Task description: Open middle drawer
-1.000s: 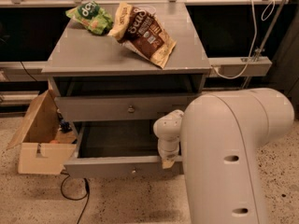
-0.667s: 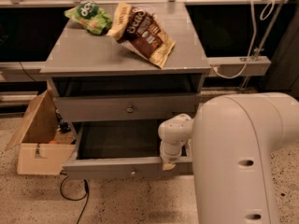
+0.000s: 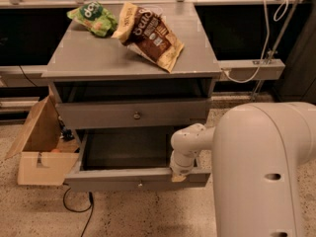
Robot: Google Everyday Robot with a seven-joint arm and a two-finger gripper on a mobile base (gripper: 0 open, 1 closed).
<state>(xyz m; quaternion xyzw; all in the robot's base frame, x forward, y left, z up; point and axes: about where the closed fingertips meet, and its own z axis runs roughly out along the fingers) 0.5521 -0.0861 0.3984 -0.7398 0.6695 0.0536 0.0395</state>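
**Middle drawer open, gripper at its front rail**

Middle drawer stands well out of the cabinet, low in the camera view, its dark inside bare to the camera. Its grey front faces 6 o'clock, the way it slides. The long axis of that front runs from 9 to 3 o'clock, level with the floor. A small round knob sits at the middle of the front.

The gripper is down on the top edge of the drawer's front, toward 3 o'clock from the knob and near the right corner. It touches the rail or lies just over it. It is apart from the knob. Whether it is clenched on the rail or released cannot be told, since the white wrist above it hides the tip. The arm fills the view from 3 to 5 o'clock.

At 12 o'clock from the open drawer, the upper drawer lies nearly flush with the cabinet, with a dark gap above its front.

On the cabinet top a green bag lies toward 11 o'clock. A brown bag lies just beside it toward 12, its long axis slanting from 10 to 4 o'clock.

A box of cardboard sits on the floor at 9 o'clock from the middle drawer, just beside its left corner. A dark cord loops on the floor below it.
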